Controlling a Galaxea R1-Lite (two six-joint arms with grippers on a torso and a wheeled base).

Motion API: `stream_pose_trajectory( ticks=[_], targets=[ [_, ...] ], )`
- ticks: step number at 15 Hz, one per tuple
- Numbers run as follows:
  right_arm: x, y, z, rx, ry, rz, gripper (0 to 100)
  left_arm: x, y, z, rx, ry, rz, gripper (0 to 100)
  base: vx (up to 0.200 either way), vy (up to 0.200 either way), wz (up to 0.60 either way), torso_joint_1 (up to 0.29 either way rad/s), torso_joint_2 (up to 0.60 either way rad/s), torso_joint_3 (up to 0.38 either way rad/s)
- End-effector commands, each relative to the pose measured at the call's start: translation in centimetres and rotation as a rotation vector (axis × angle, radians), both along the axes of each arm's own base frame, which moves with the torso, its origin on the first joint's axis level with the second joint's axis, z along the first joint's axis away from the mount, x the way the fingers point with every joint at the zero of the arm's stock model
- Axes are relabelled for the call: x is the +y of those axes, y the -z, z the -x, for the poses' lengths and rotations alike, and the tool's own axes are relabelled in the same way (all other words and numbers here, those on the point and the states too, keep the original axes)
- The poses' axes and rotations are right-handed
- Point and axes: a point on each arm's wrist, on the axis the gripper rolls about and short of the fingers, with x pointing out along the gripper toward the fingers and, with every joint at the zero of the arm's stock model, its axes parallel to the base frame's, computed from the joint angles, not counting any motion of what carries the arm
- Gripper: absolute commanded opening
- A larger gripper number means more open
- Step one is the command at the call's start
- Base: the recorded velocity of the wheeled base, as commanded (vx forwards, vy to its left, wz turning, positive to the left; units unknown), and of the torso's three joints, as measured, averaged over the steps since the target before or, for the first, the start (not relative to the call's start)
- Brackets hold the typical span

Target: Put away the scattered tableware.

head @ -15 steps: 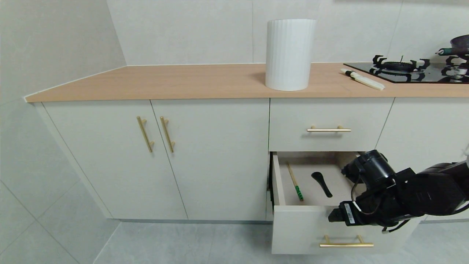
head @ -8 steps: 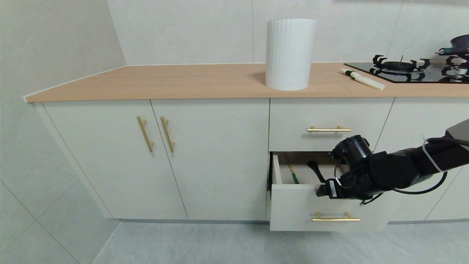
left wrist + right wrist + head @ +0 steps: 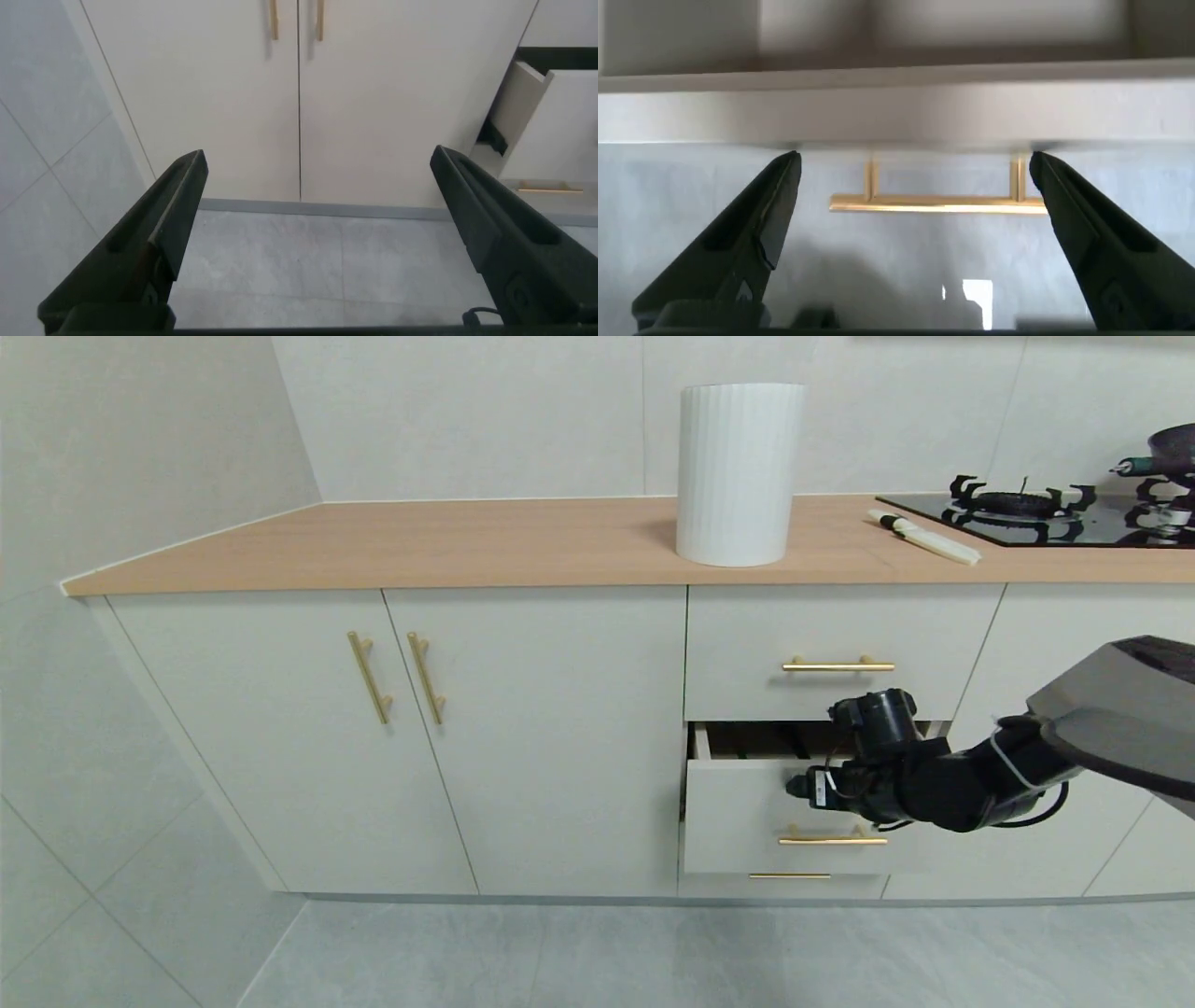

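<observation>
Down at the drawer [image 3: 747, 803], open partway, your right gripper's [image 3: 801, 786] wide-spread fingers [image 3: 747, 252] sit against its front and could slip into the gap, while a pale utensil [image 3: 924, 537] lies unstowed on the far table [image 3: 420, 546] by the stove [image 3: 1027, 518].

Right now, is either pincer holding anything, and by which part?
Nothing is held. The right pincer is open at the drawer front, above its gold handle; the left pincer is open and empty.

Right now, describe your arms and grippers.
The right arm is black with rounded joints, a grey upper shell, a white band, a looping black cable and a white label. The left gripper and right gripper have dark, flat, tapering fingers.
</observation>
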Motion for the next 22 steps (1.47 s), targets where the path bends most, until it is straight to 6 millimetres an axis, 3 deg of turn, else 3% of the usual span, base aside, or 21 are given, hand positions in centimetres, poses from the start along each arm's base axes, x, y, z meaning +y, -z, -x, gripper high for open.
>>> stream_pose_trajectory(
  ticks=[1,8,13,22],
  targets=[
    [-0.1,2.5,-0.5,0.023,0.017,0.016,100,0.0,0.0,0.0,0.000,-0.002,0.000,100,0.000,0.000,0.00,0.000,0.00,0.000],
    [0.1,4.3,-2.6,-0.170,0.081,0.001,100,0.0,0.0,0.0,0.000,0.000,0.000,100,0.000,0.000,0.00,0.000,0.00,0.000],
    [-0.7,4.4,-4.7,-0.230,0.184,-0.006,100,0.0,0.0,0.0,0.000,0.000,0.000,100,0.000,0.000,0.00,0.000,0.00,0.000],
    [-1.2,3.6,-6.3,-0.288,0.246,-0.059,100,0.0,0.0,0.0,0.000,0.000,0.000,100,0.000,0.000,0.00,0.000,0.00,0.000]
  ],
)
